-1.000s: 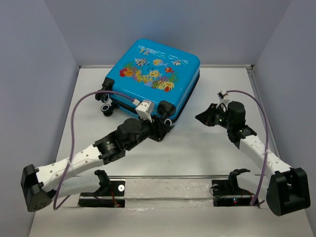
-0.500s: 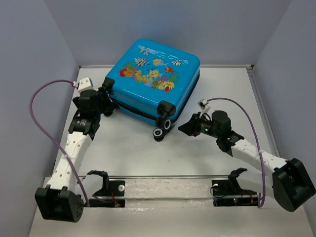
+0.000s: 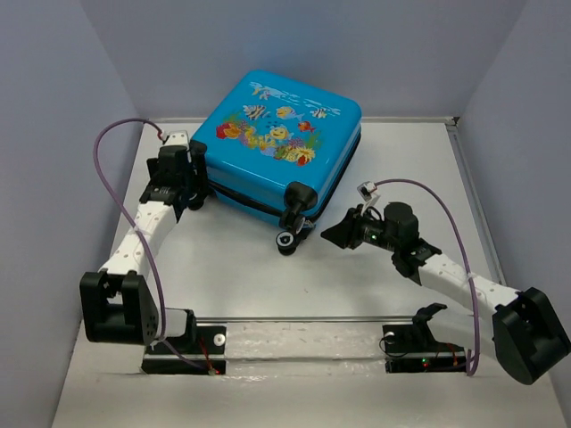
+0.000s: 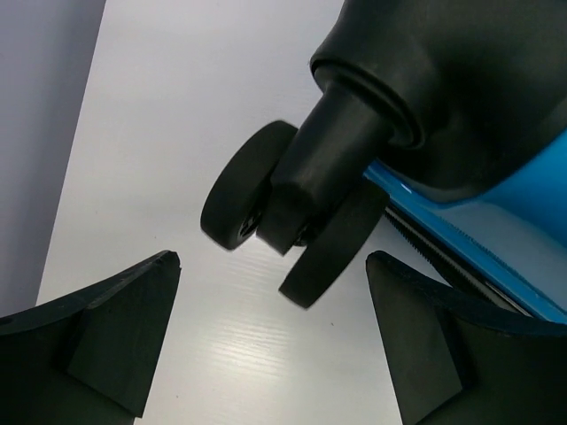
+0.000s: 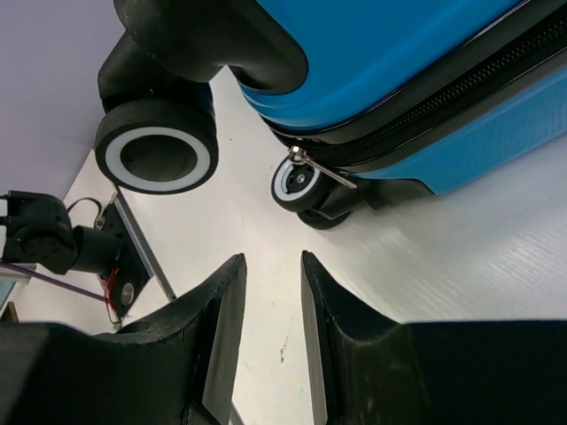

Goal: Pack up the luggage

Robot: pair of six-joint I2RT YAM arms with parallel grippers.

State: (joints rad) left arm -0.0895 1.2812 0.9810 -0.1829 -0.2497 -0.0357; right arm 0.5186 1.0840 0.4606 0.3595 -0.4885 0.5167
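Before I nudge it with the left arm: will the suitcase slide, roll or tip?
The luggage lies flat on its broad side, so it likely slides on the smooth table rather than tips. Its shell looks rigid, so it should move whole. The wheel by the open left gripper may just swivel.

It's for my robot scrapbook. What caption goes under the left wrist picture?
Open left end effector facing a black wheel of the blue luggage.

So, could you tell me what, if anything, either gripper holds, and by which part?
Nothing is held. The left gripper stands wide open before a wheel of the luggage; the right gripper has its fingers slightly apart, empty.
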